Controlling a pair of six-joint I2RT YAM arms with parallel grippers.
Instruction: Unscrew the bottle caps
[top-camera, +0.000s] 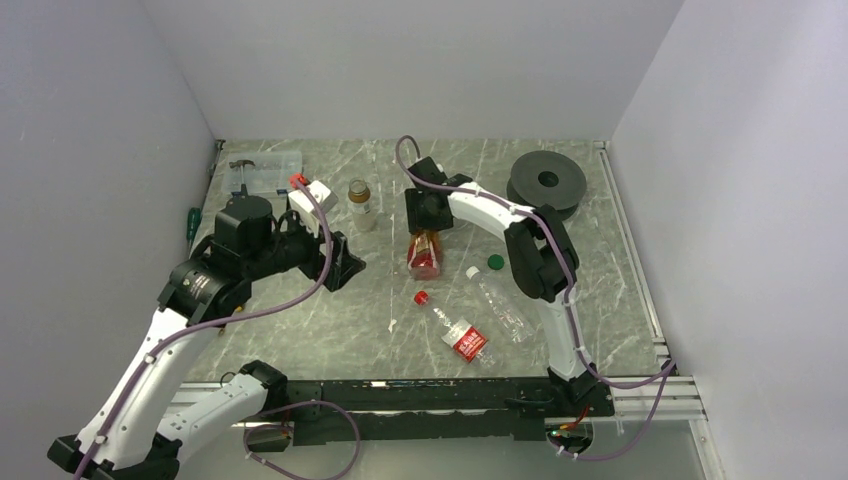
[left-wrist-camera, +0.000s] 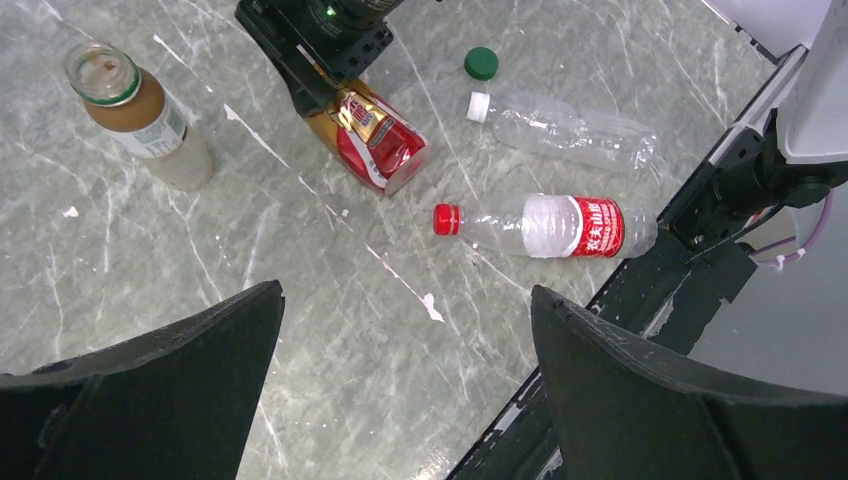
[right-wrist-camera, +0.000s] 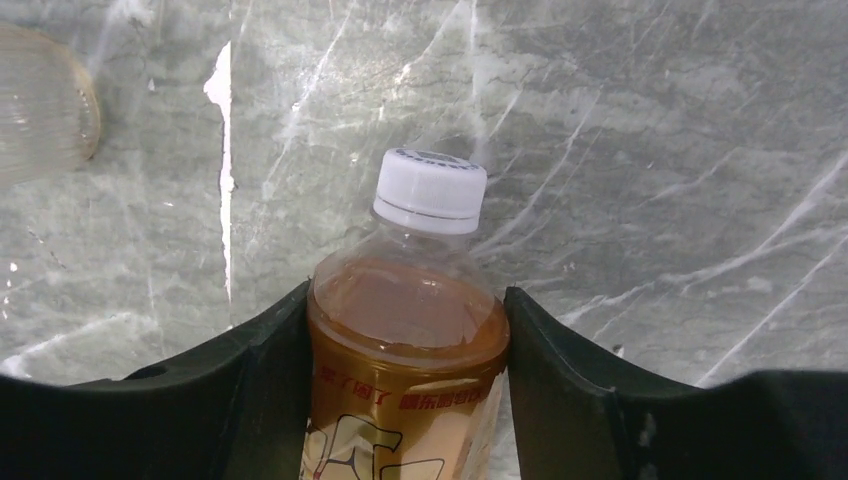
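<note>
My right claw (top-camera: 425, 230) is shut around the amber bottle (right-wrist-camera: 405, 350), with one finger on each side. Its white cap (right-wrist-camera: 430, 190) is on. My left claw (left-wrist-camera: 400, 400) is wide open and holds nothing. It hangs above the table (left-wrist-camera: 300, 300). The short bottle (left-wrist-camera: 145, 115) stands up with no cap on top. The green cap (left-wrist-camera: 481, 63) lies alone, near the plain bottle (left-wrist-camera: 570, 130), which lies on its side. The red-labelled bottle (left-wrist-camera: 550, 225) lies on its side too, and its red cap (left-wrist-camera: 446, 219) is on.
</note>
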